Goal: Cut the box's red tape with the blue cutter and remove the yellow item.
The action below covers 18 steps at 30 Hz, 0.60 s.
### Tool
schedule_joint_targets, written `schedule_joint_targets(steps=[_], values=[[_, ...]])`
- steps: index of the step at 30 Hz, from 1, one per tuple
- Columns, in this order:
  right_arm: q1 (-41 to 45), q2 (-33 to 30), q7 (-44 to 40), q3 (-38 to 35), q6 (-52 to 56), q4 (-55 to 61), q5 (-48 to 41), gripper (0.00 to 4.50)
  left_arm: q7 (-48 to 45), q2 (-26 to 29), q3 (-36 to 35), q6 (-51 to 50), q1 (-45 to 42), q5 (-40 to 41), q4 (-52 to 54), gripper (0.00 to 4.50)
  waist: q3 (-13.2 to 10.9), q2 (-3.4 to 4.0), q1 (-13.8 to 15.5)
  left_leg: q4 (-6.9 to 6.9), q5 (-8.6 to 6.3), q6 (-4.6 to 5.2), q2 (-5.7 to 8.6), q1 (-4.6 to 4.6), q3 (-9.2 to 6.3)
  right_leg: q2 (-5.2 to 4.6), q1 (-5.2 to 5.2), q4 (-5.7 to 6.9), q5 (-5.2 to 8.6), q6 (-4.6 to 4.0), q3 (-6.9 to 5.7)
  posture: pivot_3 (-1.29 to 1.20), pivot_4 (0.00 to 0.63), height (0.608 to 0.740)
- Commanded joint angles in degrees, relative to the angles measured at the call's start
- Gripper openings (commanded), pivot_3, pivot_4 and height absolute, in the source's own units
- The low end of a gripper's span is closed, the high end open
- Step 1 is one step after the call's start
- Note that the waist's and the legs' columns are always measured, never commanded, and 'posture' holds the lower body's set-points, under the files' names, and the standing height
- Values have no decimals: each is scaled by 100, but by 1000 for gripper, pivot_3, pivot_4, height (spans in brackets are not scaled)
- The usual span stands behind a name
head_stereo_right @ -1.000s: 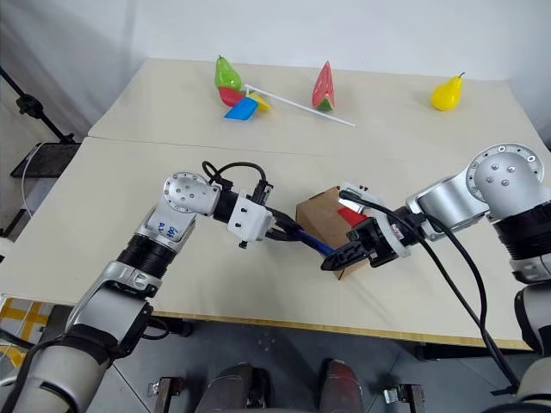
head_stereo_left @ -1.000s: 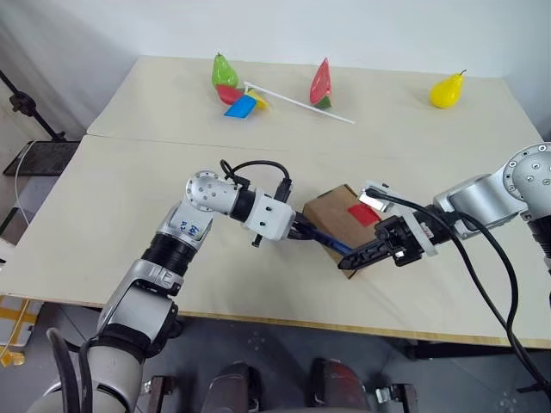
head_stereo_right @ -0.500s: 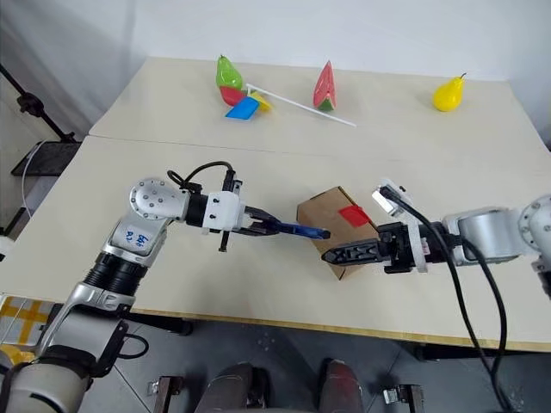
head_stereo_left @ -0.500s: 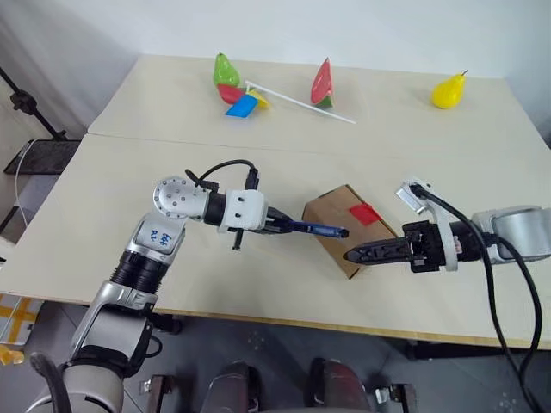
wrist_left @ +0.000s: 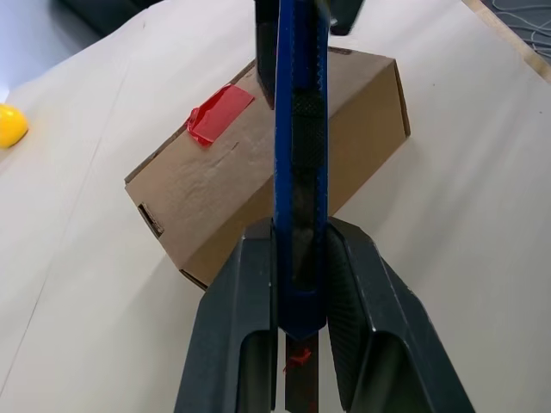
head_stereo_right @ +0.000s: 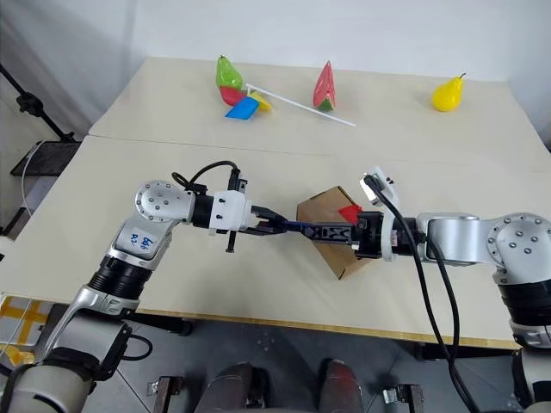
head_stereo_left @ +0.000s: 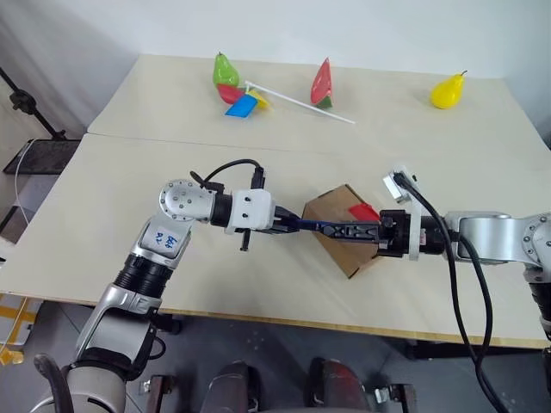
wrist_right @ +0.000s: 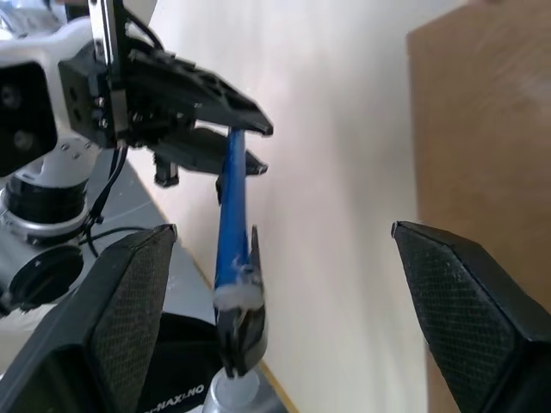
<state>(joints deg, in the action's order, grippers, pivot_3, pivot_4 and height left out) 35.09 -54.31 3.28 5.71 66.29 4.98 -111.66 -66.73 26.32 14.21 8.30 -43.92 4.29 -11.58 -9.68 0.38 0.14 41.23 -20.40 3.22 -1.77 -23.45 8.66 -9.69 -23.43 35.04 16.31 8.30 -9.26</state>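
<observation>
Bare beige desk point(head_stereo_left: 129, 198) lies wide around the small brown cardboard box point(head_stereo_left: 331, 215); toy fruit crowds the far edge, both grippers meeting above the box.

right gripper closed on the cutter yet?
No. In the right wrist view the right gripper stands wide open, the blue cutter between its fingers but untouched, held by the left gripper.

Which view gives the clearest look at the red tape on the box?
The left wrist view: the red tape lies unobstructed on the box top, beside the blue cutter. The two head views show it small and partly covered by the right claw. The right wrist view shows bare cardboard.
</observation>
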Motion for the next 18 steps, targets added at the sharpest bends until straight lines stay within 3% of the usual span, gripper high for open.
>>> schedule_joint_targets(steps=[1,4,7,13,17,18], values=[[119,78,17,-189,4,16,-134,4180,149,-59,-1,-39,53,29,277,448,0,0,1,0,0,0,0,0,0,0,0,0,0,0,0,0,150,740],[131,129,30,-208,34,-12,-134,4180,188,-80,24,-51,69,-2,290,448,0,0,1,0,0,0,0,0,0,0,0,0,0,0,1,0,150,740],[133,166,53,-216,32,-30,-134,3600,203,-90,39,-42,69,-2,287,448,0,0,0,0,0,0,0,0,0,0,0,0,0,0,1,0,150,740],[131,239,70,-226,60,-30,-134,1445,193,-88,71,6,53,-23,232,448,0,0,2,0,0,0,0,0,0,0,0,1,0,0,1,0,150,740],[130,263,124,-221,53,-35,-134,243,175,-95,86,73,53,-42,218,448,0,0,1,0,0,0,0,0,0,0,0,1,0,0,0,0,150,740],[129,267,126,-227,55,-34,-134,153,174,-96,88,73,55,-48,216,448,0,0,2,0,0,0,0,0,0,0,0,1,0,0,0,0,150,740]])
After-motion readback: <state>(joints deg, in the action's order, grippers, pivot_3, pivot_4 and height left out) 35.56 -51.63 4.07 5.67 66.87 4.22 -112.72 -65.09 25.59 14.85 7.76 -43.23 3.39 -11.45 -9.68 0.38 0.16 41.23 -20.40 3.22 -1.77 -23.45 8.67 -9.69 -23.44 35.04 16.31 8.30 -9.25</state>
